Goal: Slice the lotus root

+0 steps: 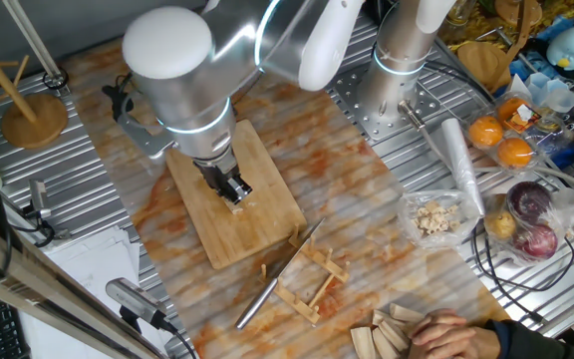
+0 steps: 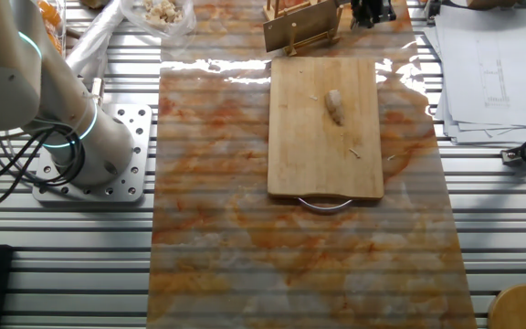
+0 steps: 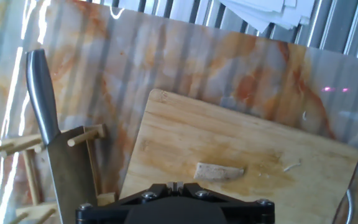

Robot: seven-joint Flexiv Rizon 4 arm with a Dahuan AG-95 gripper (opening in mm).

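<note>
The lotus root (image 2: 335, 105) is a small pale piece lying on the wooden cutting board (image 2: 322, 146). In the hand view the lotus root (image 3: 219, 171) lies just ahead of the fingers, on the board (image 3: 185, 137). My gripper (image 1: 234, 189) hangs over the middle of the board (image 1: 267, 214), close above the root, and it does not show in the other fixed view. The fingertips (image 3: 176, 185) sit pressed together with nothing between them. A steel knife (image 1: 277, 274) rests on a small wooden rack (image 1: 312, 284) beside the board, and its handle (image 3: 42, 93) shows at the left of the hand view.
A clear bag of pale chunks (image 1: 434, 217), oranges (image 1: 486, 132) and red onions (image 1: 531, 204) lie at the right. A person's hand (image 1: 456, 334) rests by wooden blocks at the front edge. Papers (image 2: 491, 64) and a wooden stand (image 1: 33, 120) sit off the mat.
</note>
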